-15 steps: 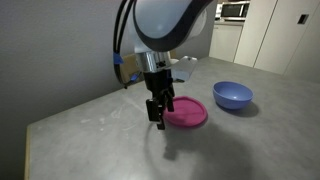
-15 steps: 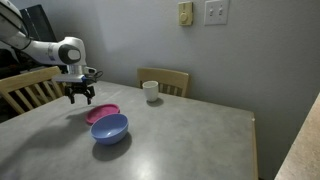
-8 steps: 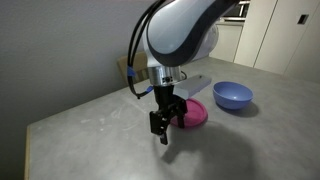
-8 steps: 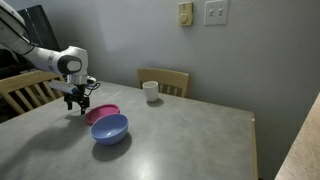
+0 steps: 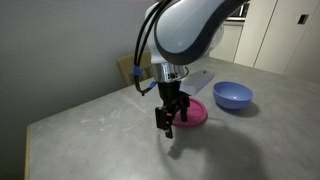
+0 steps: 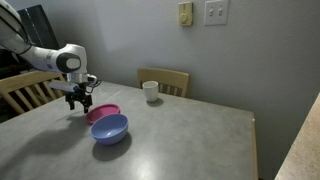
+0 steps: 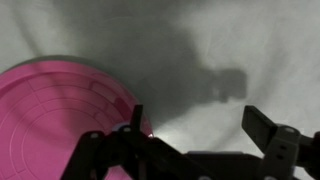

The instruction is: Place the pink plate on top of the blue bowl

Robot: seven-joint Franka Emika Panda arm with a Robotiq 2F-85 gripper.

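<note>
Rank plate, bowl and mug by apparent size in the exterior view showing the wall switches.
1-2, alike: round periwinkle-blue plastic bowl and flat magenta-pink plastic plate; the bowl sits nearer and hides part of the plate.
3: small white mug.

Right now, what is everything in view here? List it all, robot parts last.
pink plate: one, magenta, flat on the table.
blue bowl: one, periwinkle, upright beside the plate.
mug: one, white, near the table's far edge.
table: one, grey.
chair: one, wooden, behind the mug; a second near the arm.
wall plates: two, cream and white, on the wall.
arm: one, white and grey, above the plate.
gripper: one, black, open, low at the plate's rim.
</note>
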